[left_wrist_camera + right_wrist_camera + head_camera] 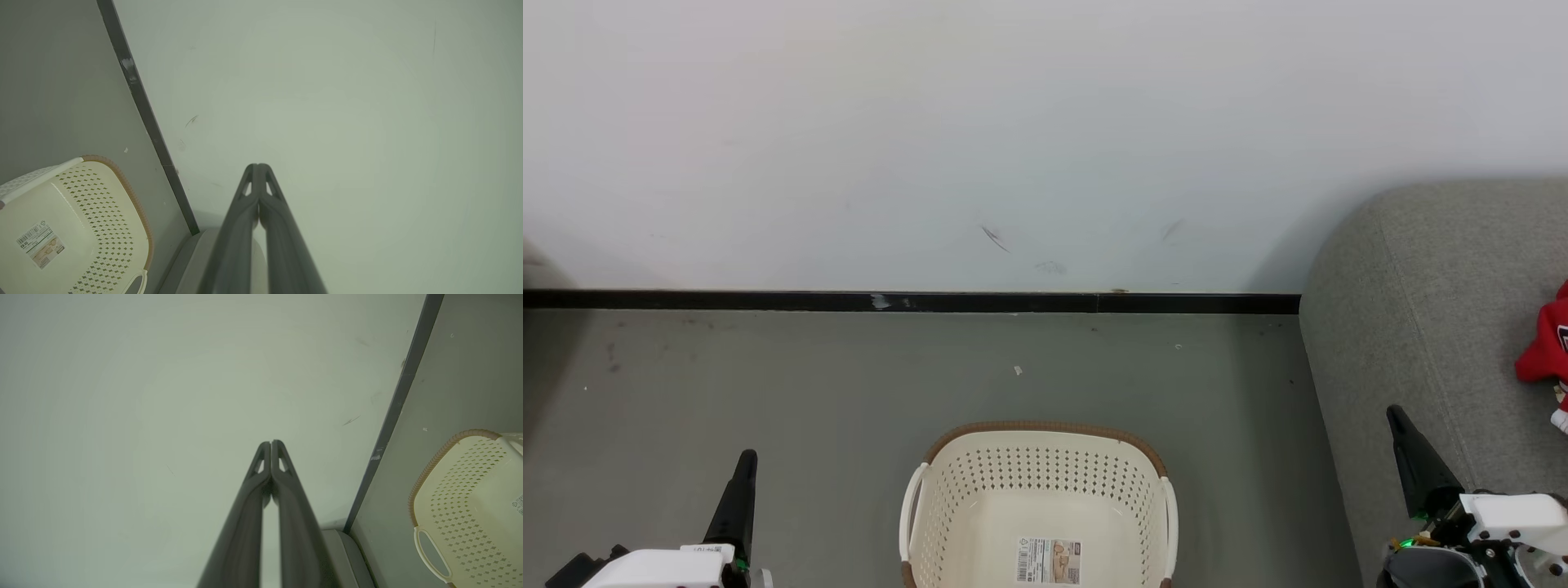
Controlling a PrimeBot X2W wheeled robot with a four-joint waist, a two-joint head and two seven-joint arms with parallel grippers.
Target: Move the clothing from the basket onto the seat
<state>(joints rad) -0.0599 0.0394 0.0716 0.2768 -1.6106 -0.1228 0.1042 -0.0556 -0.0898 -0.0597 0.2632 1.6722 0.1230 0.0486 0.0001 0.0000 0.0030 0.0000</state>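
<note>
The cream basket stands on the floor at the bottom centre of the head view, holding nothing but its label sticker. It also appears as the basket in the left wrist view and the basket in the right wrist view. Red clothing lies on the grey seat at the right edge, partly cut off. My left gripper is at the lower left, shut and holding nothing, its fingertips together. My right gripper stands over the seat's front, shut and holding nothing, fingertips touching.
A white wall with a black skirting strip runs behind the basket. Grey floor lies to the basket's left and behind it.
</note>
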